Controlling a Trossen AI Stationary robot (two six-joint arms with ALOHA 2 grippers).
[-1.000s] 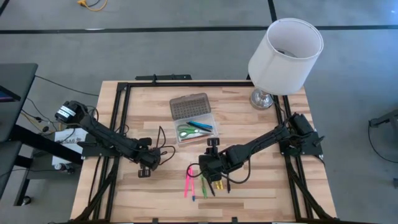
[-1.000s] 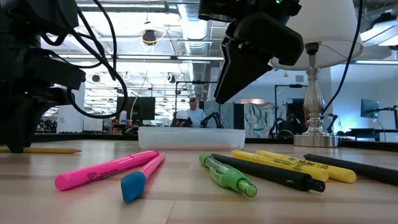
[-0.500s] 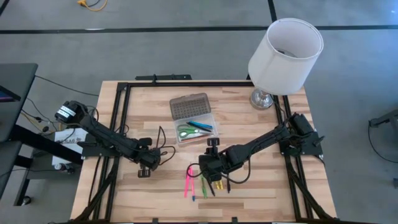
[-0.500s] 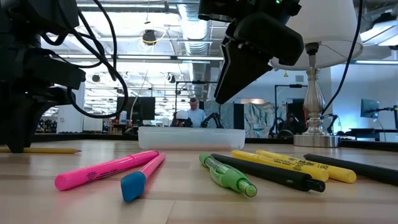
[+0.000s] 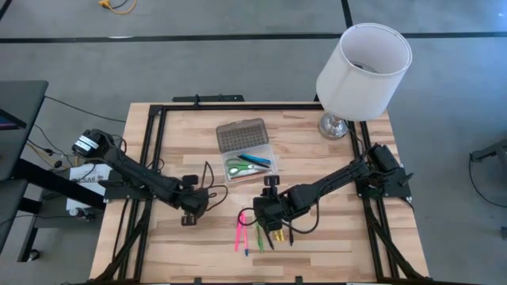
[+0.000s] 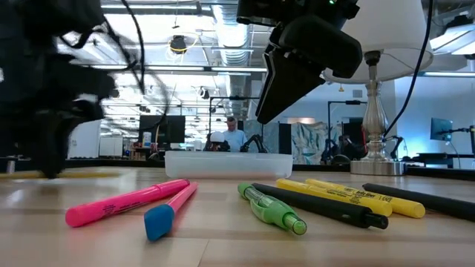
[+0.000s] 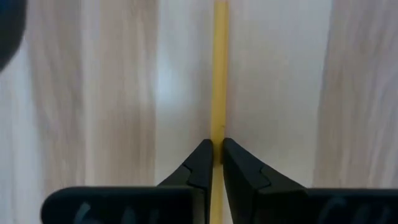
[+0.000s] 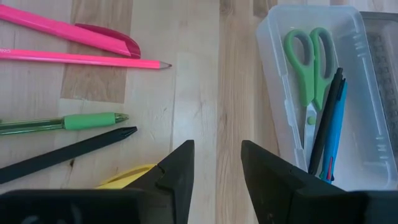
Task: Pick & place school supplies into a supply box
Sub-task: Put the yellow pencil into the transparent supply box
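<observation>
Overhead and wrist views of a wooden worktop [image 5: 333,166] with two arms. The left hand [image 7: 216,149] is at the worktop's left-centre, its fingers pinched closed on one yellow pencil [image 7: 219,74] that is held just above the wood. The right hand [image 8: 216,163] hovers with its fingers apart and nothing between them, above the loose supplies and near the supply box [image 8: 357,37]. The supply box, one clear case with its ribbed grey lid [image 5: 242,134] folded open, sits at the worktop's centre; it contains one pair of green-handled scissors [image 8: 309,50], one black pen [image 8: 323,118] and one blue pen [image 8: 333,121]. Loose on the worktop near the front edge, the right wrist view shows one pink pen [image 8: 68,32], one pink pencil [image 8: 81,60], one green pen [image 8: 62,122], one black pen [image 8: 68,152] and part of a yellow item [image 8: 127,179]; the low view shows two yellow pens [image 6: 349,194] side by side. One white-shaded lamp [image 5: 364,62] stands at the far right corner
</observation>
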